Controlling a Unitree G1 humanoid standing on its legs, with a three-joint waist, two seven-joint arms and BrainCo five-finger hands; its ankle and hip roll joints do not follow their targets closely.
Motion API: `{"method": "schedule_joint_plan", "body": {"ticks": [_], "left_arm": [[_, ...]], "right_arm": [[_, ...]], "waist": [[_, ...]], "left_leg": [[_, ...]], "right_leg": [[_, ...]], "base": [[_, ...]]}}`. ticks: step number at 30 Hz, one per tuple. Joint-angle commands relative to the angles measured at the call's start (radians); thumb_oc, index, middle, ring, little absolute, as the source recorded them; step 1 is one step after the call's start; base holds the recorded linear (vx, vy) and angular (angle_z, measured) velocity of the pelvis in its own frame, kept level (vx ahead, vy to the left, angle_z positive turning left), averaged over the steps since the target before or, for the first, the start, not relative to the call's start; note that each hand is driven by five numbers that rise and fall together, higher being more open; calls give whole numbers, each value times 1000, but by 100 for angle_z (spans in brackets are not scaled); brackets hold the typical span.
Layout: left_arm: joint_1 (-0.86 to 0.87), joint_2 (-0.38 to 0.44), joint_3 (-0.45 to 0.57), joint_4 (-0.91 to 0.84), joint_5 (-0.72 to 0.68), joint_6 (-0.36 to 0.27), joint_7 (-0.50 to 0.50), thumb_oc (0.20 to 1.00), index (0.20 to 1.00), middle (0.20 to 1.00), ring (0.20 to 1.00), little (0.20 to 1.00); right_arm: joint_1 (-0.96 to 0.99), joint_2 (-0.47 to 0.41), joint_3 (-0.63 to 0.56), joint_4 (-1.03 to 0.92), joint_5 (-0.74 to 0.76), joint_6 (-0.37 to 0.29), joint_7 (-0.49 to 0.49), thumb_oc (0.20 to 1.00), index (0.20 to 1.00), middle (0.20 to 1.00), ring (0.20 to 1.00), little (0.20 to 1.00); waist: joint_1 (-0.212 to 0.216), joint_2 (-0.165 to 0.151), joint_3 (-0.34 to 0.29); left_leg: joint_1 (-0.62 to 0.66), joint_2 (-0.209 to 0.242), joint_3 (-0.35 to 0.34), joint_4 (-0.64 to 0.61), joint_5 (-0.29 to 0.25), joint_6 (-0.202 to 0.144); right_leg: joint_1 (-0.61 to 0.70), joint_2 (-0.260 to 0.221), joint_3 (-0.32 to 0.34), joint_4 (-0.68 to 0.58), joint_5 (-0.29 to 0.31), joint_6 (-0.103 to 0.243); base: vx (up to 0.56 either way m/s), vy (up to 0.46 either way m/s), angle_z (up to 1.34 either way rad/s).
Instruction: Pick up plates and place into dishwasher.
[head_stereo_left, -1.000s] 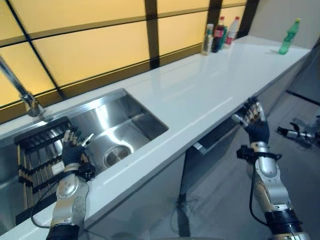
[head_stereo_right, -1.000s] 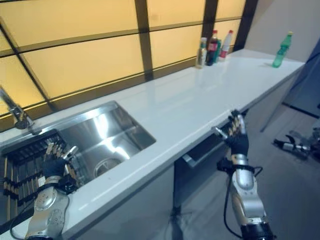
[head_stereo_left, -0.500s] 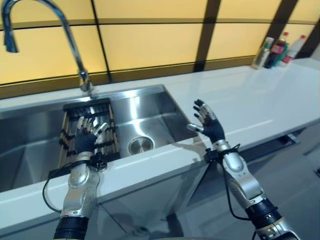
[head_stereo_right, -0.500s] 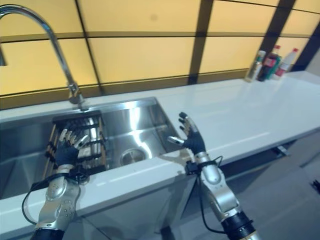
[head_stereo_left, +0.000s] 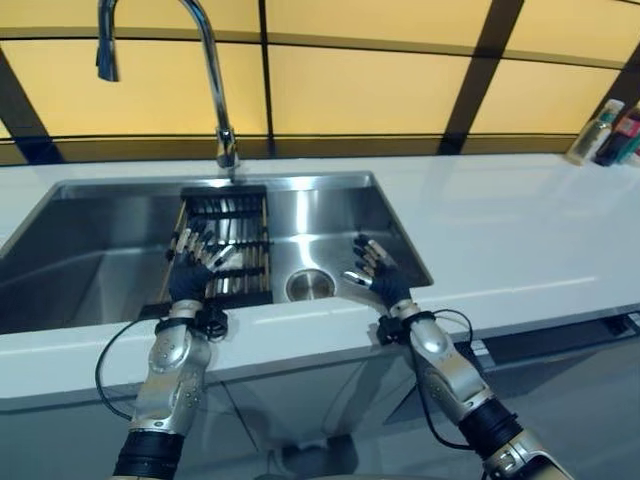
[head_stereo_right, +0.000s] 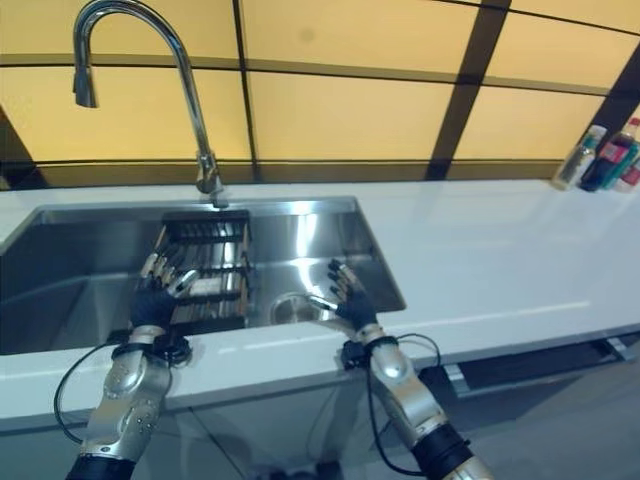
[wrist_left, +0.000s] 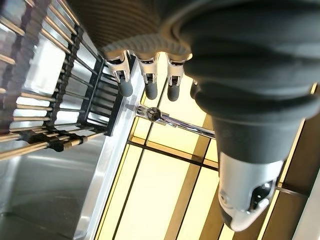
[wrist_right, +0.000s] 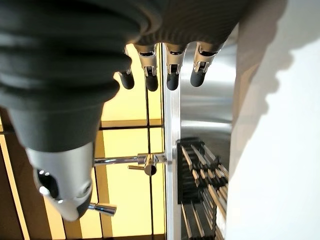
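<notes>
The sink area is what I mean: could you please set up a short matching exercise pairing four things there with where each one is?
Things:
1. left hand
2. right hand
3. faucet
4. bottles

Places:
A. far right of the white counter, by the wall
B. fingers straight, above the dark slatted rack in the sink
C. rising behind the sink's back rim
D. fingers straight, above the sink's front right part, beside the drain

Pairs: 1-B, 2-D, 3-C, 4-A
</notes>
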Motion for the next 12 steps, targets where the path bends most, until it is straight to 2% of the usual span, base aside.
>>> {"method": "schedule_joint_plan", "body": {"ticks": [1, 12], "left_arm": [[60, 23, -34, 27, -2, 12, -25, 1000, 1000, 1000, 1000, 1000], [59, 23, -43, 15, -4, 20, -42, 1000, 1000, 1000, 1000, 1000]], "right_arm": [[-44, 28, 9, 21, 39, -51, -5, 1000, 1000, 1000, 1000, 1000], [-30, 29, 11, 8, 48, -78, 1, 1000, 1000, 1000, 1000, 1000]], "waist": [[40, -4, -30], [23, 8, -30]], "left_leg": [[-59, 42, 27, 23, -21, -18], [-56, 51, 37, 13, -10, -19]], "right_leg": [[-46, -39, -6, 60, -45, 4], [-44, -27, 7, 61, -56, 0]], "base": [[35, -32, 2], [21, -36, 1]]}}
